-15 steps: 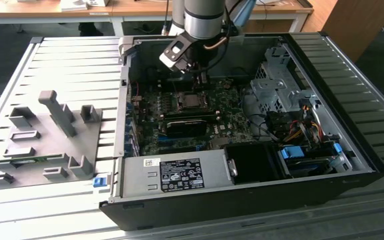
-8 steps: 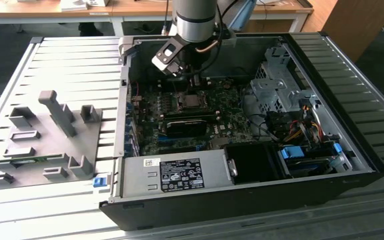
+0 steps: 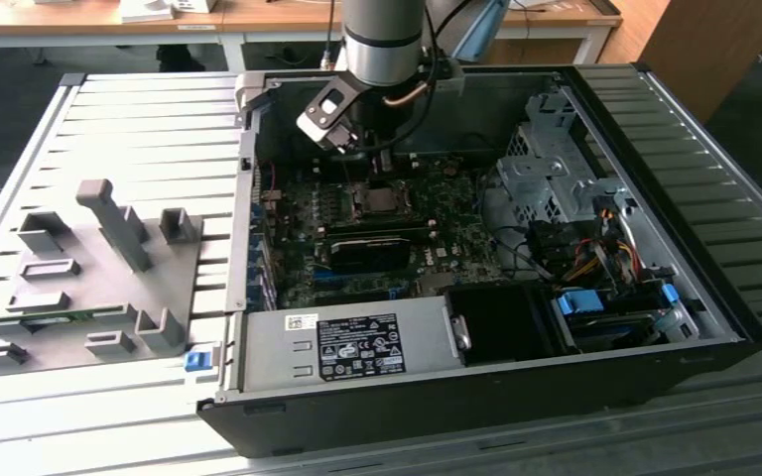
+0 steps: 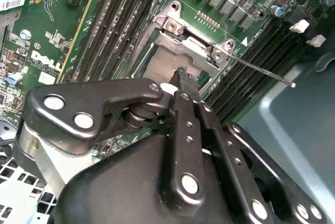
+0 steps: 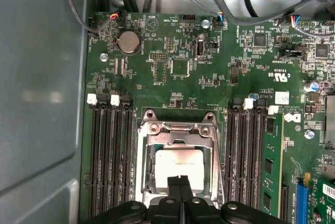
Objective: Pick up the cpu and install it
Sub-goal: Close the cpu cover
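End effector (image 5: 180, 179) is seen over the socket (image 5: 178, 128), fingers pinched narrow with nothing gripped between them. Cpu (image 5: 179, 162) is found lying flat in the socket, just under the fingertips; contact cannot be told. In the exterior view the open case (image 3: 487, 397) is placed at 3 o'clock of the tray (image 3: 90, 297) on the tabletop (image 3: 116, 119). Step judged: seating, pickup done. Lever (image 4: 261, 69) seems unlatched, view poor. Any next move is judged to call for a light, straight touch, the cpu lying unclamped.
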{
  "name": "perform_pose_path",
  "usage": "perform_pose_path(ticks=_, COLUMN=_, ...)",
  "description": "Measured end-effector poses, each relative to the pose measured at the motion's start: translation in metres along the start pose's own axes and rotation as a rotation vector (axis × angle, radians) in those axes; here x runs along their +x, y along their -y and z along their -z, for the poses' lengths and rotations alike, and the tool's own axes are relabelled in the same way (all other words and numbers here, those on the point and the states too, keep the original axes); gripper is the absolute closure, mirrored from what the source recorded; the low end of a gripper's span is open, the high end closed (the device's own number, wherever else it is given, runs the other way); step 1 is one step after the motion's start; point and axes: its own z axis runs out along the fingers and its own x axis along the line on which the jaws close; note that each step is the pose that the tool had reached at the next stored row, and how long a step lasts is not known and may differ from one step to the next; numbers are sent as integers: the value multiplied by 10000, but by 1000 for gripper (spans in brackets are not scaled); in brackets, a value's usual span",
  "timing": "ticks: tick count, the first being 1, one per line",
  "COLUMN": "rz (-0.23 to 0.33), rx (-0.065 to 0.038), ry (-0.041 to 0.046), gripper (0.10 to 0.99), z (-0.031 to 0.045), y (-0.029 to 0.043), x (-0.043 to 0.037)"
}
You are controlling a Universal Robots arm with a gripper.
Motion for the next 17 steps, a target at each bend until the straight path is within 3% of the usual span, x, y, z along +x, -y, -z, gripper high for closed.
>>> perform_pose_path(ticks=13, rz=4, rx=0, ry=0, gripper=980, z=-40, y=41, x=-1)
perform_pose_path(ticks=17, rz=9, rx=1, ry=1, gripper=980, z=-58, y=85, x=-1)
